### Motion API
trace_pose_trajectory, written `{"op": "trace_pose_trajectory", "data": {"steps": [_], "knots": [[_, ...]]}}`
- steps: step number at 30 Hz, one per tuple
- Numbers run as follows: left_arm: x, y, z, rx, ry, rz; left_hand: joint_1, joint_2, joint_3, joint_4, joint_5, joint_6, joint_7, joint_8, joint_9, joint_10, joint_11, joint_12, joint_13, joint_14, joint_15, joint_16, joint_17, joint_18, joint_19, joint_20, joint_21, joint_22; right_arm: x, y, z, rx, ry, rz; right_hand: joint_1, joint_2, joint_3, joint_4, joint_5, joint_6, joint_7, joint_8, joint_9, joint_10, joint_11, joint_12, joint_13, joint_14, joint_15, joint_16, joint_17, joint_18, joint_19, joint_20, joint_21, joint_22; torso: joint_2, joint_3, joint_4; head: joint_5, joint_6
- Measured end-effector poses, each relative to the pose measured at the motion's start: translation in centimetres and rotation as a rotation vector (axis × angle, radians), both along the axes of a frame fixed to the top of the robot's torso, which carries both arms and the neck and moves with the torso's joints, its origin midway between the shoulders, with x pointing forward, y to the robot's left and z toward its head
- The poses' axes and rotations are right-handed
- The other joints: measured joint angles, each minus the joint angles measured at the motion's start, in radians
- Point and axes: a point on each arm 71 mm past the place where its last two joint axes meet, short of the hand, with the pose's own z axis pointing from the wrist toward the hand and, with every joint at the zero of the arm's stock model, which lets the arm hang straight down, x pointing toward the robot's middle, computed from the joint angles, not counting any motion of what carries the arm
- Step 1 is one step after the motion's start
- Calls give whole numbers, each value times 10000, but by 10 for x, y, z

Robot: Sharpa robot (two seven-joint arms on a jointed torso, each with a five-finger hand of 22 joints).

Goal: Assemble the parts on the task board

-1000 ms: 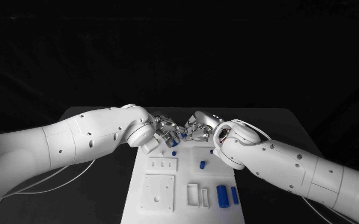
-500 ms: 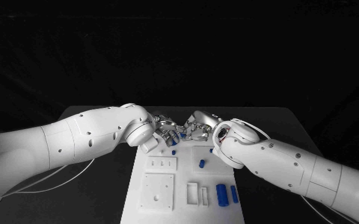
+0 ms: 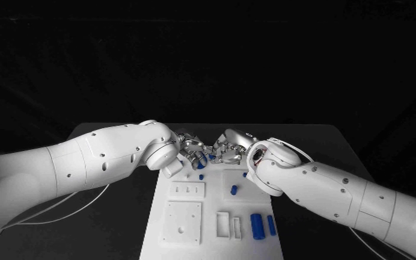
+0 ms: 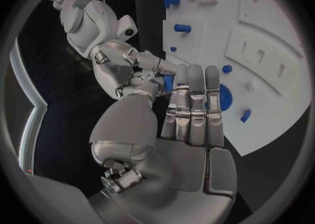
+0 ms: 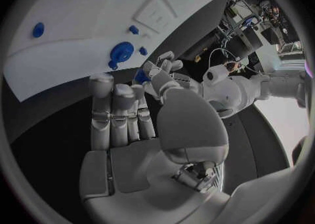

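Working at the far end of the task board (image 3: 212, 212), just below centre of the head frame, we find the left robot hand (image 3: 192, 151) and right robot hand (image 3: 229, 150) meeting fingertip to fingertip over a small blue part (image 3: 200, 165). Whether either robot hand is clamped on that part we cannot tell; in the left wrist view the left fingers (image 4: 191, 103) lie straight and together, with blue showing behind them. Two long blue pegs (image 3: 257, 226) lie flat near the board's lower right, long axes running up and down the frame, side by side. A shorter peg (image 3: 234, 191) sits mid-board, slightly tilted. We judge these parts light, rigid and smooth, so prone to slip; best pinched across the middle of the barrel. The counter (image 3: 113, 212) is black.
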Motion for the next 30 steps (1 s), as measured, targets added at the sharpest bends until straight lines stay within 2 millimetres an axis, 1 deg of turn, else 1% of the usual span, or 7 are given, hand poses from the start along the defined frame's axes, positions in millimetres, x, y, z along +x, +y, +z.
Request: {"op": "trace_pose_trajectory", "data": {"steps": [6,9,13,16,19,26,30], "knots": [[-1,1,0,8,-83,-24,89,-38,-27,-27,-36,86,84,-2,-4,2,-29,285,229,-35,-38,315,269,0,-71,-71,234,275,1,-4,0,49,6,-111,106,-293,-1019,561,-68,-991,244,-30,-159,-106,105,-420,-734,-40,113,-104,-113,1,20,105,-341,-1,0,7,0,0,10],[-1,3,-1,47,-101,-21,89,-39,-54,-54,-37,89,86,-3,-5,1,-31,348,274,-35,-38,366,309,0,-85,-85,250,337,1,-9,0,134,3,-215,192,-313,-1578,826,167,-1311,315,-30,-166,-161,160,-420,-893,-94,166,-258,-242,0,12,184,-626,-1,-2,12,0,5,1],[-1,8,-2,137,-121,13,88,-38,-55,-55,-39,141,136,-9,-5,20,-53,365,291,-35,-38,366,348,-1,-86,-84,249,388,0,-19,-1,280,36,-356,344,-365,-2197,1229,193,-1543,371,-30,-166,-214,213,-426,-1098,-162,234,-506,-511,0,-35,230,-1218,-1,-7,12,4,32,-18],[-1,12,-3,223,-124,39,88,-38,-83,-83,-39,143,136,-20,-5,34,-69,405,302,-26,-47,366,366,0,-85,-85,249,409,-3,-27,-3,395,82,-459,501,-523,-2410,1588,87,-1633,392,-30,-166,-266,265,-375,-1243,-203,275,-512,-608,-3,2,267,-1479,-1,-7,16,6,61,-22],[-1,18,-4,353,-115,82,88,-38,-110,-110,5,145,136,-35,-5,34,-72,458,319,11,-83,366,376,-1,-85,-84,287,426,-3,-39,-3,579,86,-629,629,-578,-2450,1841,87,-1634,392,-30,-175,-266,266,-344,-1407,-204,275,-511,-703,-1,2,267,-1713,-1,-7,17,6,101,-24],[-2,31,-8,828,-187,192,86,-39,-137,-137,-73,166,153,-47,-5,32,-74,575,364,24,-93,406,413,0,-85,-84,287,446,4,-75,5,1181,-35,-1357,669,-540,-2500,1830,279,-1610,368,-30,-175,-266,266,-339,-1561,-240,275,-550,-785,-1,2,267,-1915,-1,-25,15,-8,164,-36],[-4,37,-9,1260,-338,253,67,-58,-137,-137,-75,184,169,-63,-5,51,-95,842,404,302,-111,327,350,0,81,-136,287,445,13,-100,10,1768,176,-2057,570,-440,-2555,1775,290,-1551,347,-30,-175,-359,280,-744,-2081,-539,322,-1066,-1209,168,-177,336,-3566,-16,-37,14,-22,201,-68]]}}
